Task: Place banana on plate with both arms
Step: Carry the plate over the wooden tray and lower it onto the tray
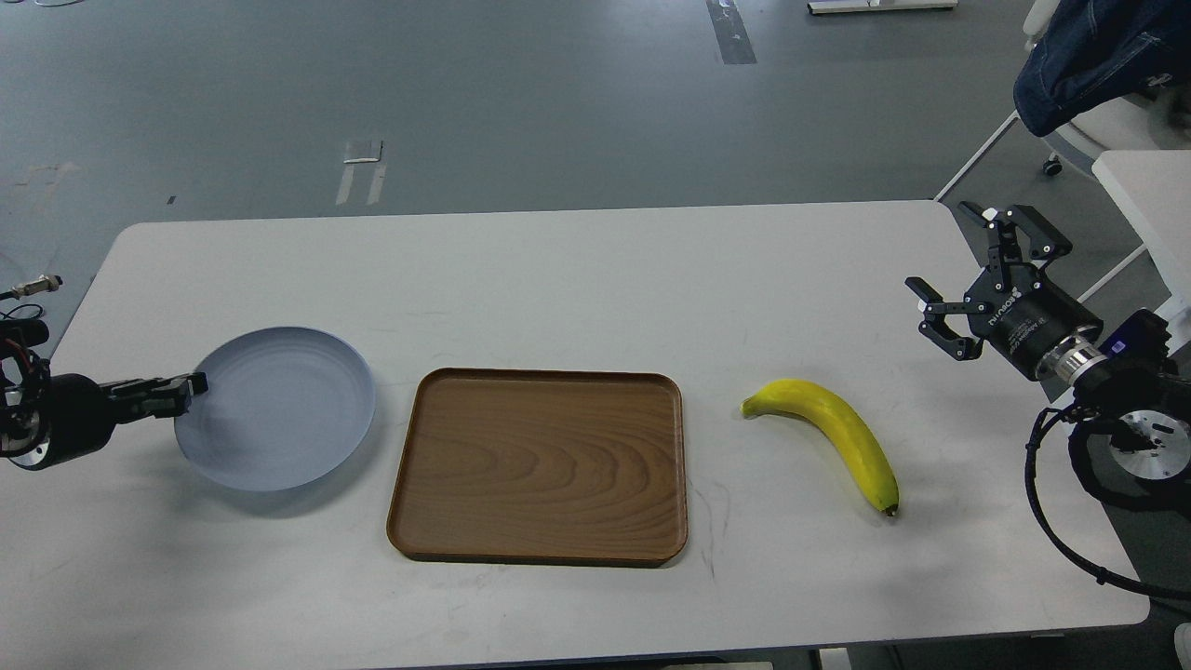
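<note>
Our left tool (191, 383) grips the left rim of the plate (279, 409), our right tool (949, 270) hangs wide open above the worktop (558, 279), and the banana (833, 437) lies beside the tray (542, 465).

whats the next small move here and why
Probably carry the plate right with the left gripper, over the wooden tray. The right gripper's fingers are spread open and hold nothing, and the banana lies untouched on the table, right of the wooden tray. The left gripper is already at the rim of the plate, which looks tilted, so the banana is the missing piece.
</note>
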